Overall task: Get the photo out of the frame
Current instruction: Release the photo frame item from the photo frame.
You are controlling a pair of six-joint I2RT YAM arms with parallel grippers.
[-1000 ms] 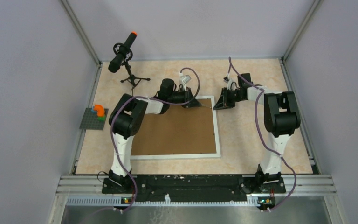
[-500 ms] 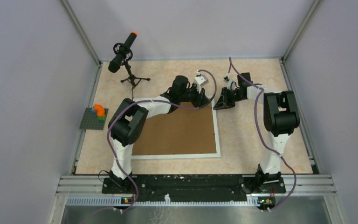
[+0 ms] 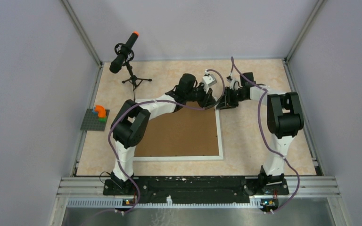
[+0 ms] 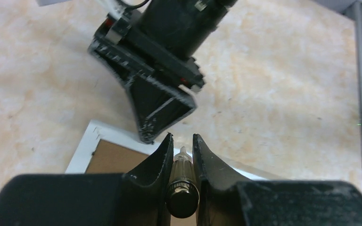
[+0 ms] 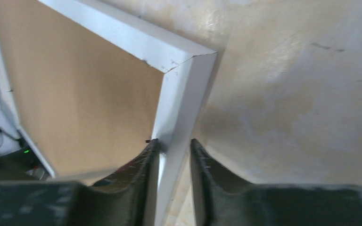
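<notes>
Left arm (image 3: 153, 106) has swung rightward along the far edge of the frame (image 3: 221, 141) over the last second. Its left gripper (image 3: 211, 103) now sits just beside the right gripper (image 3: 222, 104). Pale walls enclose a marbled beige table (image 3: 259, 141). The frame lies back-up with the brown board (image 3: 179, 132) showing, its far right corner at both grippers. Photo not visible. Left arm is stretched long and low; right arm (image 3: 283, 115) is folded at the elbow. Right fingers are slightly parted astride the white border. Left fingers are narrow, pinching a slim cylinder (image 4: 182, 181).

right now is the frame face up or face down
Face down: the frame lies flat with its brown backing board facing up, and no photo shows.
</notes>
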